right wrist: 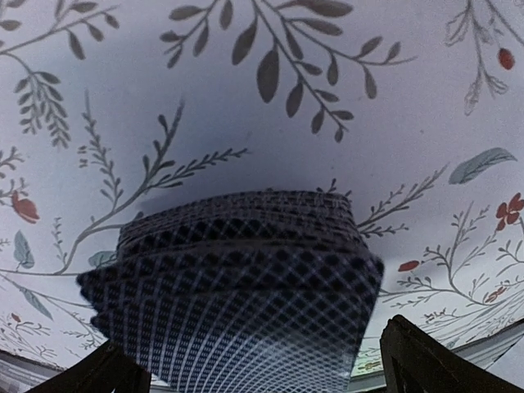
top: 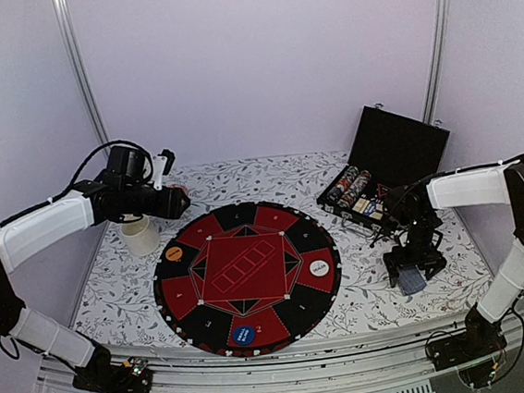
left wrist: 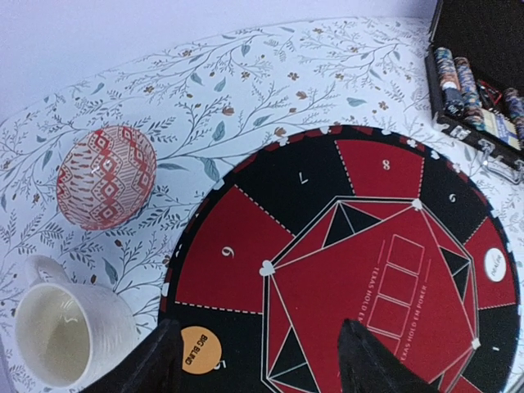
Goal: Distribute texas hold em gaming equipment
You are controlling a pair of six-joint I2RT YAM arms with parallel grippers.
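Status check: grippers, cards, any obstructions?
Left gripper open, empty, above the mat by the orange disc. Right gripper open, straddling the card deck on the cloth. White cup close beside left gripper.

A round mat (top: 246, 268) lies mid-table (top: 384, 310). On its rim sit a disc (top: 174, 254) at ten o'clock, a second disc (top: 319, 268) at three and a third disc (top: 244, 335) at six. Off the mat, a cup (top: 140, 236) stands at ten, a case (top: 396, 146) holding chips (top: 352, 186) at two, and a deck of cards (top: 412, 282) at three.
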